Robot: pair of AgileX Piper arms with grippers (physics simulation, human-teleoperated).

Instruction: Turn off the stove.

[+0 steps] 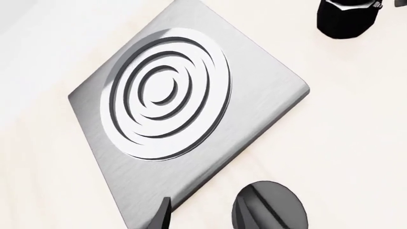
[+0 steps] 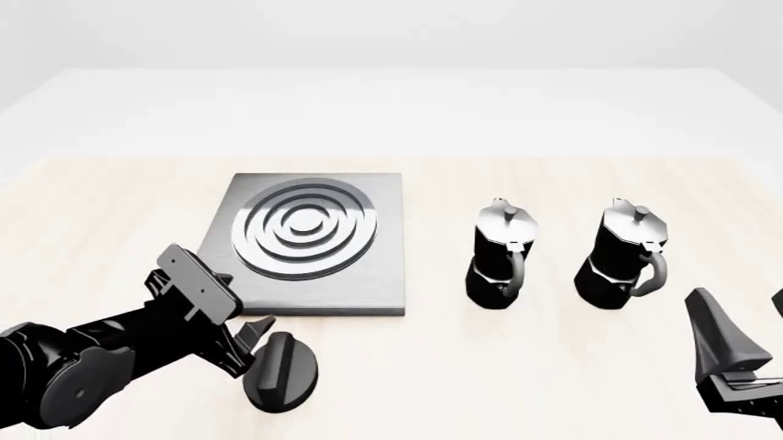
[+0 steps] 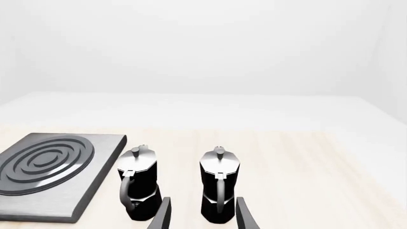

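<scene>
1. Your knob (image 2: 281, 370) sits on the table just in front of the stove (image 2: 315, 243), near its front edge, ridge running roughly front to back.
2. Your left gripper (image 2: 251, 341) is right at it, fingers spread (nothing grasped yet).
3. Your right gripper (image 2: 744, 353) hovers well apart, also spread.

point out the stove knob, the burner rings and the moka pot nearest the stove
stove knob (image 2: 282, 370), front view, on the raised ridge across its top
burner rings (image 2: 303, 226), front view, on the innermost ring
moka pot nearest the stove (image 2: 500, 261), front view, on its black body
</scene>
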